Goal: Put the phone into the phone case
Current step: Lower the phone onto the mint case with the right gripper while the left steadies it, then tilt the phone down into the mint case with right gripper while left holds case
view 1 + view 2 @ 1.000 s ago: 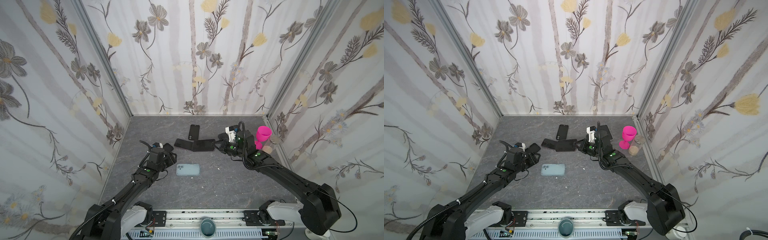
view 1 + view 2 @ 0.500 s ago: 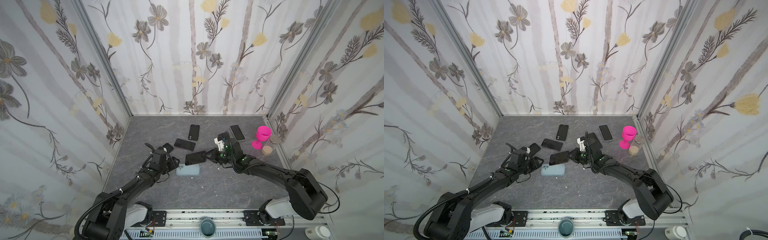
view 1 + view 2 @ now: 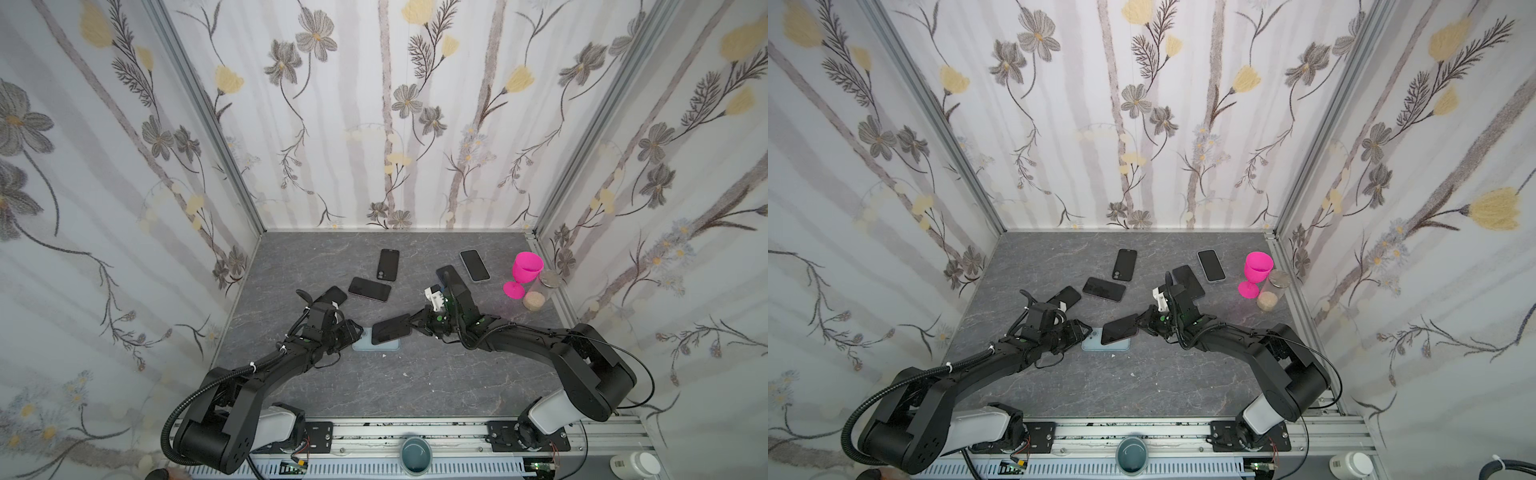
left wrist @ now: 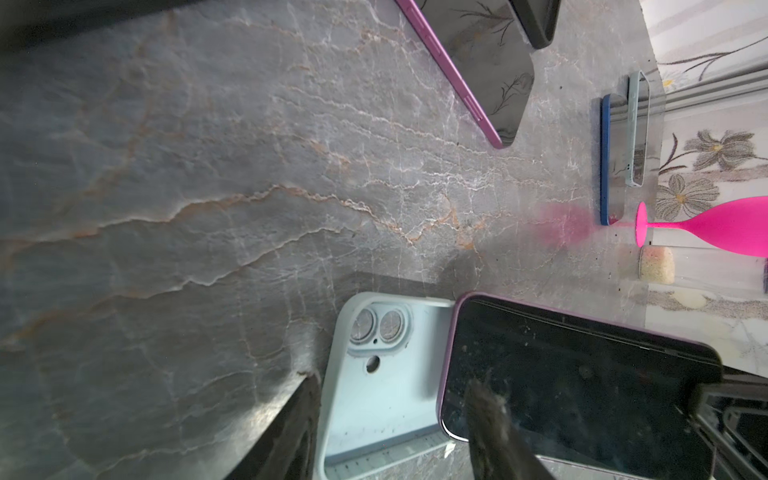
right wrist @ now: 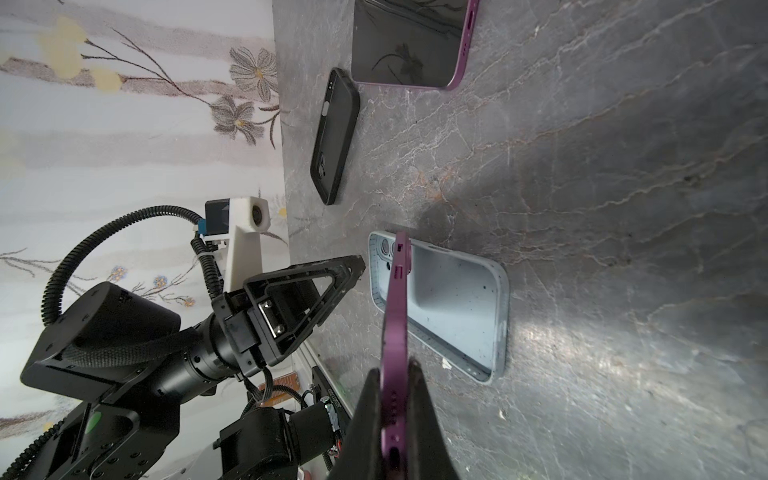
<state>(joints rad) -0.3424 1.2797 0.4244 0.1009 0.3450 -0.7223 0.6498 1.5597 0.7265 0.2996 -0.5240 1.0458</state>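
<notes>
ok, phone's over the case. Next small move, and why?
Probably lower the phone with the right gripper, nudging it square to the case first. It hangs above the case, skewed and unseated, clamped at one end; the open left gripper sits at the case's camera end, seemingly to steady it.

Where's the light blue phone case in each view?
In a top view: phone case mid-floor, partly under held phone.
In a top view: phone case, same spot.
Left wrist: phone case open-side up, beneath held phone.
Right wrist: phone case behind held phone's purple edge.
Landmark: held phone.
</notes>
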